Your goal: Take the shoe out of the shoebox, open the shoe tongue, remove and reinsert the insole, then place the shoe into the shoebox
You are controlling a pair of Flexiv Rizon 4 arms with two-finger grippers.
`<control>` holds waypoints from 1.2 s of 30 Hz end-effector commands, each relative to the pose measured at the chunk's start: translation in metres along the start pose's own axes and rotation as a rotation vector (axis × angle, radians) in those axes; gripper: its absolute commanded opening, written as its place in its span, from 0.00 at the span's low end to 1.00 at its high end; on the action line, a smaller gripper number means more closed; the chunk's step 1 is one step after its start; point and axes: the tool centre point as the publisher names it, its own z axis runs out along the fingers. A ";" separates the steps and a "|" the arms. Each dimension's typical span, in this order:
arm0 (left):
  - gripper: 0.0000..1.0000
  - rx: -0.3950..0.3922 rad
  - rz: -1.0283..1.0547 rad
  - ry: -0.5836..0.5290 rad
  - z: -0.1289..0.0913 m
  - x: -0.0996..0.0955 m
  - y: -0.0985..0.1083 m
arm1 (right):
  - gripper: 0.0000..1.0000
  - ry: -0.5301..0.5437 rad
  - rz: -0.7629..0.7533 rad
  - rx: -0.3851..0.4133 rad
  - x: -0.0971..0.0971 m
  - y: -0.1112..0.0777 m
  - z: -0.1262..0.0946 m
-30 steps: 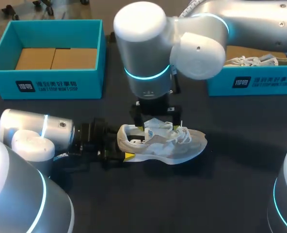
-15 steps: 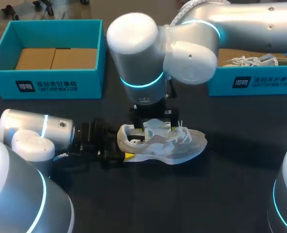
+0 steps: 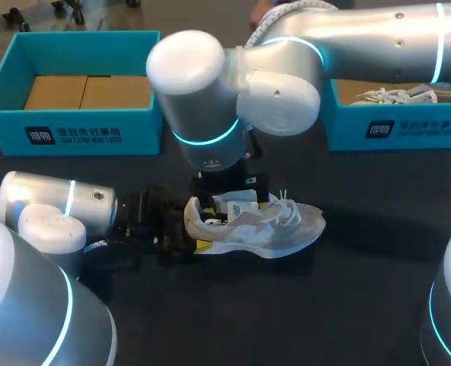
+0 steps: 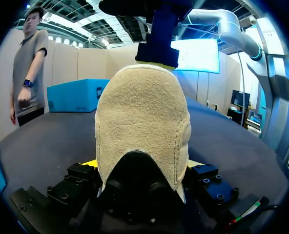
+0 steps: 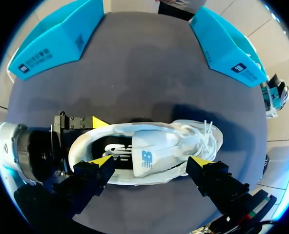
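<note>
- The white shoe (image 3: 256, 225) lies on its sole on the dark counter (image 3: 347, 305), out of both boxes. Its long axis runs side to side: heel toward the left arm, toe toward the robot's right.
- The left gripper (image 4: 142, 165) comes in low along that axis. Its fingers are clamped on the heel from both sides, pinning the shoe in place.
- The right gripper (image 5: 150, 161) hangs just above the shoe's opening, fingers spread wide and touching nothing.
- The right gripper's two yellow tips line up along the shoe's length. One is over the heel end of the opening and the other is toward the laces.
- The tongue (image 5: 147, 153) sits between the tips and just below them.
- Judged from this, the right arm is the one placed to work on the tongue. The target lies straight down from its fingers, so a short descent should reach it.
- The empty shoebox (image 3: 73, 126) stands at the back on the left, well apart from the shoe. A second shoebox (image 3: 397, 130) at the back right holds another shoe.
</note>
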 end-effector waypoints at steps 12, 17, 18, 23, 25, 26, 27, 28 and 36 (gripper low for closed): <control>0.00 -0.002 -0.001 0.000 0.000 0.000 -0.001 | 1.00 -0.119 0.086 0.000 0.010 0.001 0.014; 0.00 -0.002 -0.001 0.000 0.000 0.000 -0.001 | 1.00 -0.124 0.173 -0.037 0.008 -0.006 0.026; 0.00 -0.002 -0.001 0.000 0.000 0.000 -0.001 | 1.00 -0.129 0.176 -0.043 0.008 -0.007 0.029; 0.00 -0.002 -0.001 0.000 0.000 0.000 -0.001 | 1.00 -0.199 0.200 -0.063 0.004 -0.011 0.036; 0.00 -0.002 -0.001 0.000 0.000 0.000 -0.001 | 1.00 -0.207 0.210 -0.067 -0.001 -0.011 0.038; 0.00 -0.002 -0.001 0.000 0.000 0.000 -0.001 | 1.00 -0.213 0.211 -0.065 -0.004 -0.011 0.039; 0.00 -0.002 -0.001 0.000 0.000 0.000 -0.001 | 1.00 -0.228 0.213 -0.064 -0.006 -0.010 0.039; 0.00 -0.002 -0.001 0.000 0.000 0.000 -0.001 | 1.00 -0.236 0.215 -0.063 -0.008 -0.010 0.040; 0.00 -0.002 -0.001 0.000 0.000 0.000 -0.001 | 1.00 -0.313 0.238 -0.046 -0.028 -0.006 0.028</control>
